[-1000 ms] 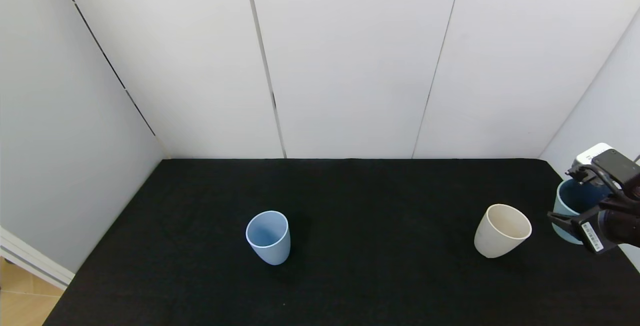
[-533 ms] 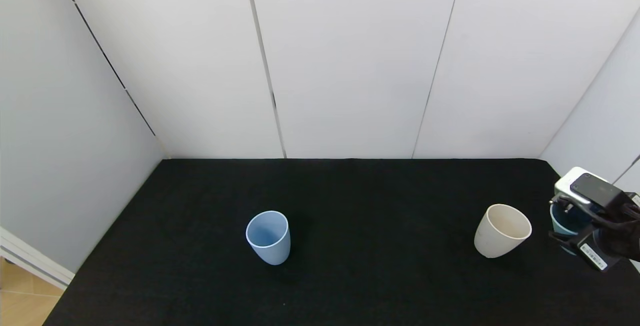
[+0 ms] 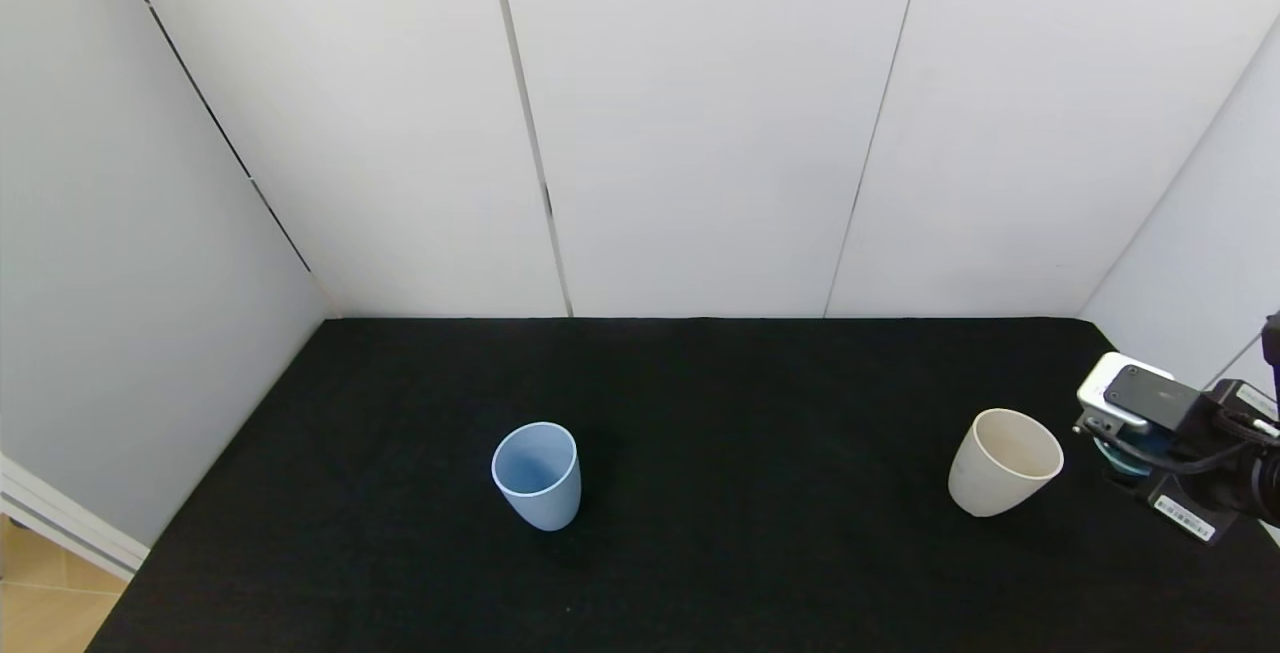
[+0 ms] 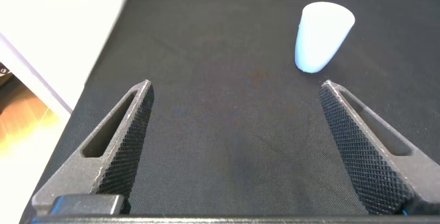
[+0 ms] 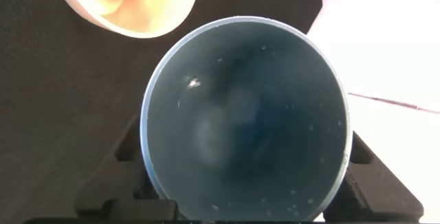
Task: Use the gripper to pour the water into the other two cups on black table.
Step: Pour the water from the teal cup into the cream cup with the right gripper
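**Right gripper lowers the teal cup beside the cream one**

The right gripper (image 3: pixel 1120 458) has dropped and edged leftward since a second ago, now near the cream-beige cup (image 3: pixel 1003 461) at the black table's (image 3: pixel 750 403) right edge. Its jaws are clamped on the teal-green cup (image 5: pixel 244 121), one finger on each side; faint glints of water (image 5: pixel 192 83) show inside. The light blue cup (image 3: pixel 537 474) stands unmoved mid-table. The left gripper (image 4: pixel 234 148) hovers wide open and empty, well short of it.
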### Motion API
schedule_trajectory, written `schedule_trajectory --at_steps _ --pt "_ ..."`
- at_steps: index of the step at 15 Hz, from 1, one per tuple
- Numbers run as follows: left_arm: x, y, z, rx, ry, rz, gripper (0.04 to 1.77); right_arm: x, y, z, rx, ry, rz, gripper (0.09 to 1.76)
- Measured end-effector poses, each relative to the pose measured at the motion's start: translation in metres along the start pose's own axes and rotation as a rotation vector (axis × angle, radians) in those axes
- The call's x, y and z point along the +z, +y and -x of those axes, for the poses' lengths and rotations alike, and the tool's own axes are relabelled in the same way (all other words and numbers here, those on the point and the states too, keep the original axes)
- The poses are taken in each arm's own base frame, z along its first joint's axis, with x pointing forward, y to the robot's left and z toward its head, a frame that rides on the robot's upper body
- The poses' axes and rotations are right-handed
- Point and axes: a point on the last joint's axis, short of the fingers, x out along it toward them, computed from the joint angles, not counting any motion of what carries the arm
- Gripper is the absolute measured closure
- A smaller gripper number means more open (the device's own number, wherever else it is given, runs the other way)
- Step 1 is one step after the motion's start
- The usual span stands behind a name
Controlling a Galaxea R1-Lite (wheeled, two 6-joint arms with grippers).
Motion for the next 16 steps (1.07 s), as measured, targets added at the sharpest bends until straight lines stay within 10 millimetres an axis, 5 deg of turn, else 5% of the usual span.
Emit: schedule_trajectory --at_steps 16 --pt "0.000 0.000 0.000 0.000 0.000 0.000 0.09 0.025 0.005 -0.027 -0.005 0.056 0.316 0.62"
